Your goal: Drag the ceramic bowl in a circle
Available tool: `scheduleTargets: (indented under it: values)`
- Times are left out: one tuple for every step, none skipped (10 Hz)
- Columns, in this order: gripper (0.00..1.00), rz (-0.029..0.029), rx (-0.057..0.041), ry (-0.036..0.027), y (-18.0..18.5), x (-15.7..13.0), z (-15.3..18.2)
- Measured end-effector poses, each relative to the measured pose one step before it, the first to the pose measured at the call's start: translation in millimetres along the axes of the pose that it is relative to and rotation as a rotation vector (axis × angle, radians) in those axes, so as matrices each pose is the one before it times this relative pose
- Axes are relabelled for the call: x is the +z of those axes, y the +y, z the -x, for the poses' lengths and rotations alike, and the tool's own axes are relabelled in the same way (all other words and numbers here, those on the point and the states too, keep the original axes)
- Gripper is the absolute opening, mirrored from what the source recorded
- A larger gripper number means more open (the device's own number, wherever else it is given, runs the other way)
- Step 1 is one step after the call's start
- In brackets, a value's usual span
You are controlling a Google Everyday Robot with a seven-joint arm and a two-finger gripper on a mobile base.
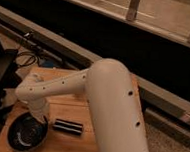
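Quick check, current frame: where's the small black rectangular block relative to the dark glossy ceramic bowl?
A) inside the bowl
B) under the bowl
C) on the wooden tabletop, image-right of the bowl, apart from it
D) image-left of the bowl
C: the small black rectangular block lies on the wooden tabletop, image-right of the dark glossy ceramic bowl with a gap between them. The gripper is at the bowl's upper-right rim.

No text, label, brand, number or sign was legible on any surface. The gripper (38, 119), at lower left of the frame by the upper right rim of the bowl (24, 135), carried no readable marking.
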Motion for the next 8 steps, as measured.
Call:
scheduleTargets:
  values:
    - [0.00,-0.00591,0.01713,-0.00508,-7.70,-3.71,0.10]
    - [0.00,-0.00045,0.01280,-0.00887,-5.97,-3.56,1.49]
    - [0.00,0.00012,0.01834,-0.01380,-8.62,-4.15,3.30]
    - [0.00,0.00786,0.00491,-0.01996,-1.38,-1.20,5.38]
    - [0.00,0.01549,-0.00767,-0.02256,6.44,-2.69,5.83]
    - [0.00,0.01453,-0.02025,-0.01712,11.29,-1.69,6.35]
    - [0.00,0.01976,-0.03585,-0.01476,16.88,0.30,5.96]
    - [0.00,0.02277,-0.03242,-0.00837,14.66,1.15,1.16]
